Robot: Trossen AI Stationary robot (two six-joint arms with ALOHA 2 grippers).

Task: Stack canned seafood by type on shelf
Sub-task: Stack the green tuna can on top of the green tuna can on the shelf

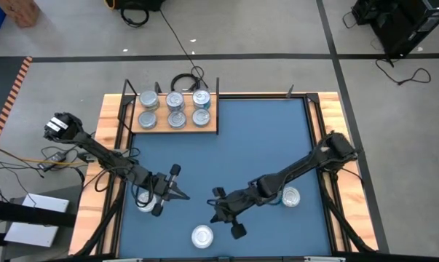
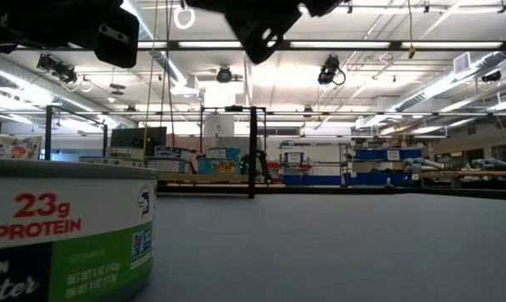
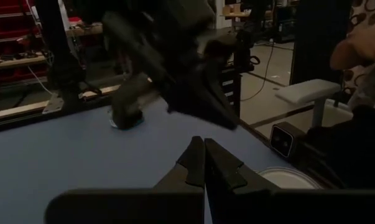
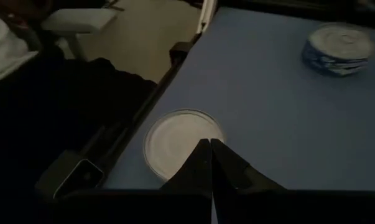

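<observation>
From above, six tins sit on the shelf (image 1: 174, 129) at the bench's far left; a loose tin (image 1: 202, 236) lies at the near edge, just beside the right pincer (image 1: 226, 217), fingers pressed together, empty; the left pincer (image 1: 181, 195), likewise closed, hovers left of centre. At bench height, a labelled tin (image 2: 64, 231) looms near. Rigid, smooth-walled, probably slippery; best taken across its sides.
</observation>
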